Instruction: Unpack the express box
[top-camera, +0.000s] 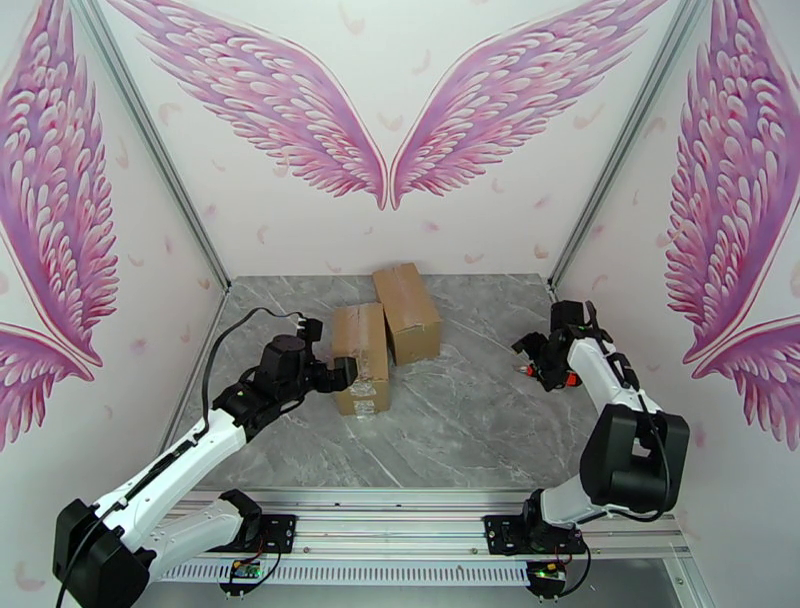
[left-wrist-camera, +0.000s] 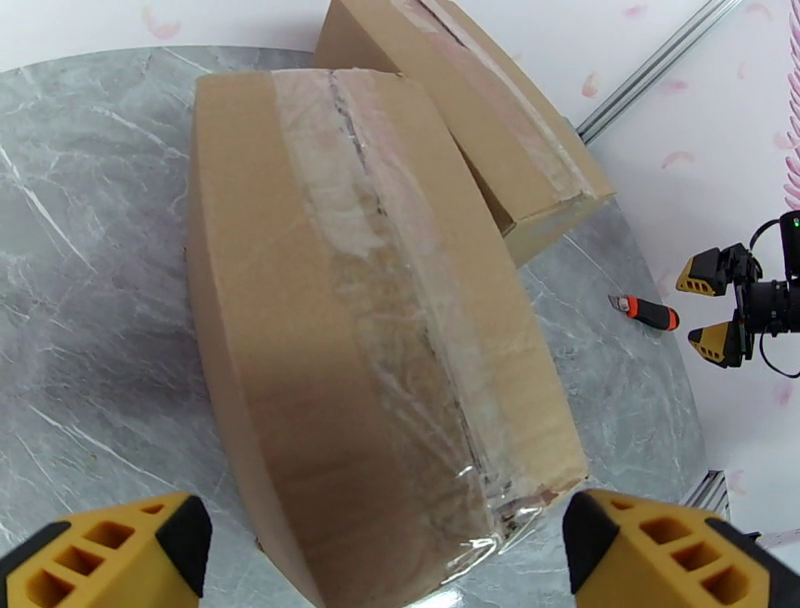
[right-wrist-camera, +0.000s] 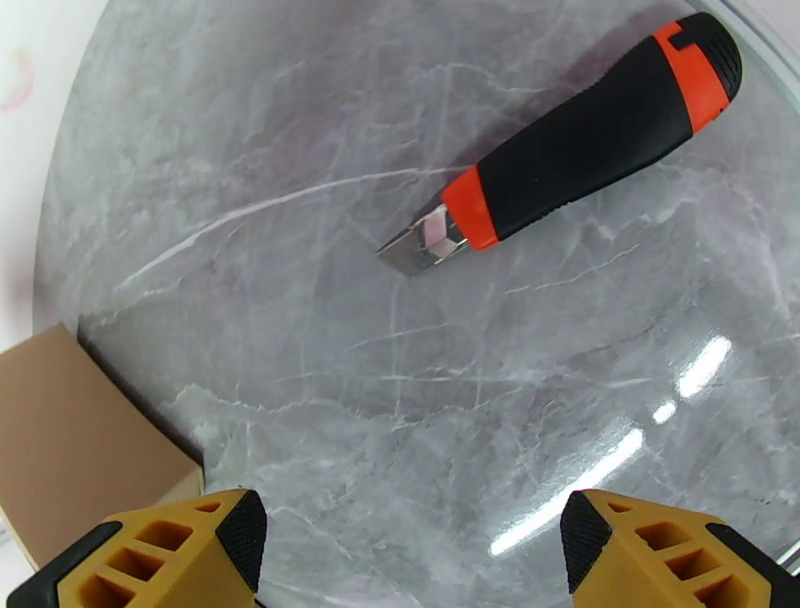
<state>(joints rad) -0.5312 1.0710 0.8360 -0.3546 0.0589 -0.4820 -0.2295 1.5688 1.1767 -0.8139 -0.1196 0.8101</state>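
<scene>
Two brown cardboard boxes sealed with clear tape lie mid-table. The nearer box (top-camera: 360, 355) (left-wrist-camera: 370, 300) has a taped seam along its top. The farther box (top-camera: 407, 310) (left-wrist-camera: 470, 110) touches its far right corner. My left gripper (top-camera: 345, 375) (left-wrist-camera: 390, 570) is open at the nearer box's end, one yellow finger on either side, not touching it. My right gripper (top-camera: 530, 358) (left-wrist-camera: 715, 310) (right-wrist-camera: 415, 560) is open above the bare table. A black and orange utility knife (right-wrist-camera: 580, 140) (left-wrist-camera: 645, 312) lies flat just beyond its fingertips, blade out and pointing toward the boxes.
The grey marble tabletop (top-camera: 470, 420) is walled by white panels with pink wings at the back and on both sides. A metal rail (top-camera: 400, 515) runs along the near edge. A box corner (right-wrist-camera: 70, 450) sits at the lower left of the right wrist view.
</scene>
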